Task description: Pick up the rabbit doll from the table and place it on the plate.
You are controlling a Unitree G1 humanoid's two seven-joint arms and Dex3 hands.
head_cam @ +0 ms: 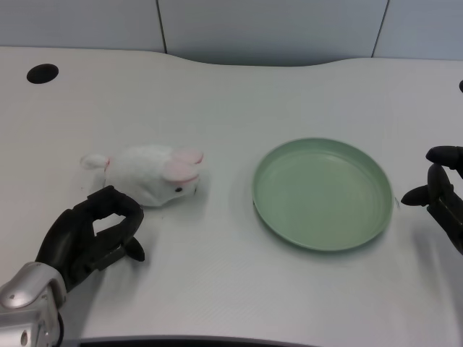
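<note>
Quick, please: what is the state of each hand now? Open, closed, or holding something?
Left hand: holds nothing, fingers curled but apart, just short of the rabbit doll.
Right hand: holds nothing, idle beside the plate.

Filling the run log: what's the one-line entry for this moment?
phase: approach | left hand: empty, near rabbit doll, not touching | doll: lying on table | plate: empty
</note>
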